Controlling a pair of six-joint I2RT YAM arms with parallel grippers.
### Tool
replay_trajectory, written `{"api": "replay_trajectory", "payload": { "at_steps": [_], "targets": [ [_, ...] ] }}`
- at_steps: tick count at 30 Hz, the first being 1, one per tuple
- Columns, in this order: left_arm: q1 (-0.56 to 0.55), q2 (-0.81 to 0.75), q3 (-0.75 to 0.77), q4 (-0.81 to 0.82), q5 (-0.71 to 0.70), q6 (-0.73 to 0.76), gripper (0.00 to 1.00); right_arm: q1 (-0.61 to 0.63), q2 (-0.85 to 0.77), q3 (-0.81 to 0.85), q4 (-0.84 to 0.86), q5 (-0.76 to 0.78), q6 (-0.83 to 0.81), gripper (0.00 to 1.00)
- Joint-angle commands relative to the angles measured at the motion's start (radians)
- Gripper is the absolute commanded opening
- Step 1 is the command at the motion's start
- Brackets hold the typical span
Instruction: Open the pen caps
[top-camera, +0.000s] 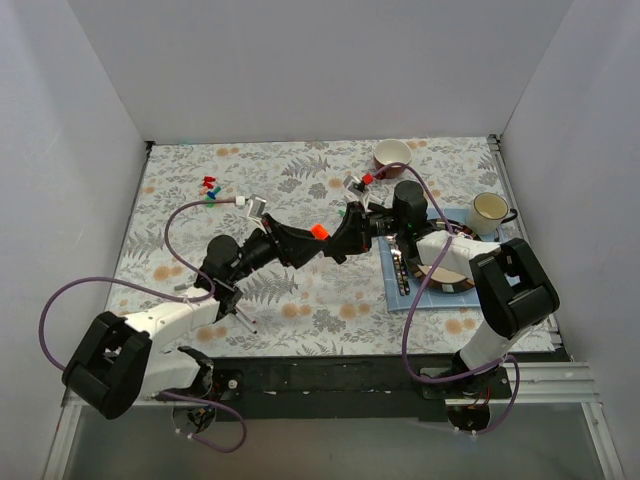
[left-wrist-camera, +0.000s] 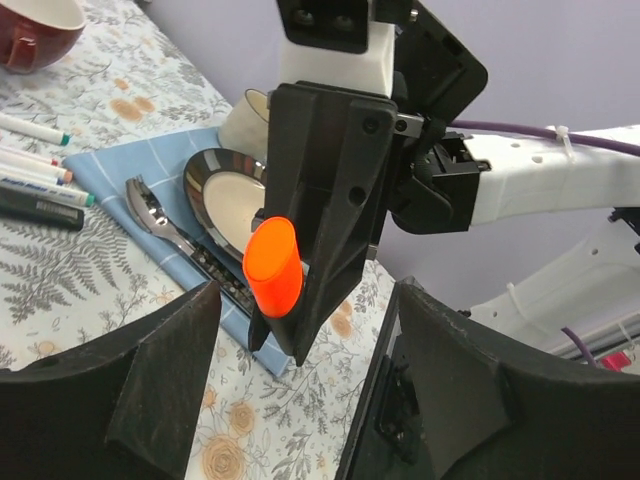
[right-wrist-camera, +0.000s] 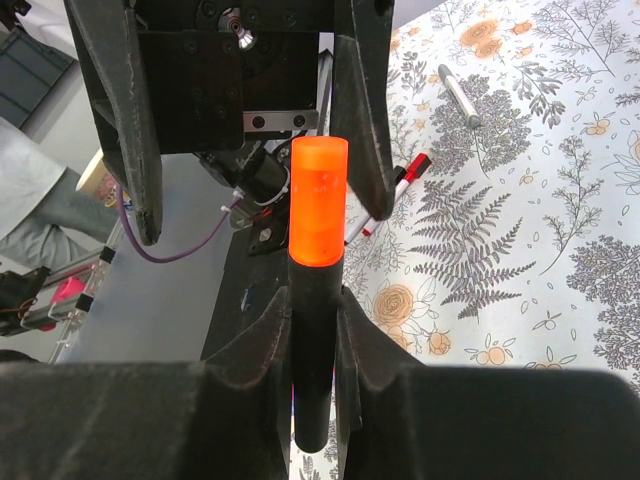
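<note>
A black pen (right-wrist-camera: 315, 340) with an orange pen cap (right-wrist-camera: 318, 200) on its end is held in mid-air, my right gripper (right-wrist-camera: 315, 300) shut on the barrel. In the top view the cap (top-camera: 319, 231) sits between the two grippers over the table's middle. My left gripper (left-wrist-camera: 305, 345) is open, one finger (left-wrist-camera: 165, 365) on each side of the orange cap (left-wrist-camera: 272, 267), not touching it. More pens (left-wrist-camera: 35, 185) lie on the floral cloth, with loose red, blue and green caps (top-camera: 210, 190) at the back left.
A blue mat (top-camera: 400, 290) at the right carries a plate (left-wrist-camera: 225, 190), a spoon (left-wrist-camera: 155, 215) and other cutlery. A maroon cup (top-camera: 392, 153) and a white mug (top-camera: 490, 209) stand at the back right. White walls close in three sides of the table.
</note>
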Motion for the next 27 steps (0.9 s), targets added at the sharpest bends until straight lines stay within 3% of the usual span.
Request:
{"api": "replay_trajectory", "payload": {
  "at_steps": [1,4,21,27],
  "targets": [
    [0.003,0.055,0.026,0.148,0.097,0.005,0.66,0.007,-0.031,-0.008,0.064,-0.025,0.017,0.01],
    [0.003,0.081,0.026,0.193,0.12,-0.005,0.58,0.008,-0.026,-0.01,0.078,-0.032,0.025,0.01],
    [0.003,0.151,0.054,0.323,0.131,-0.023,0.37,0.022,-0.013,-0.01,0.092,-0.038,0.036,0.01],
    [0.003,0.173,0.065,0.369,0.145,-0.041,0.17,0.02,-0.008,-0.01,0.089,-0.036,0.036,0.01]
  ]
}}
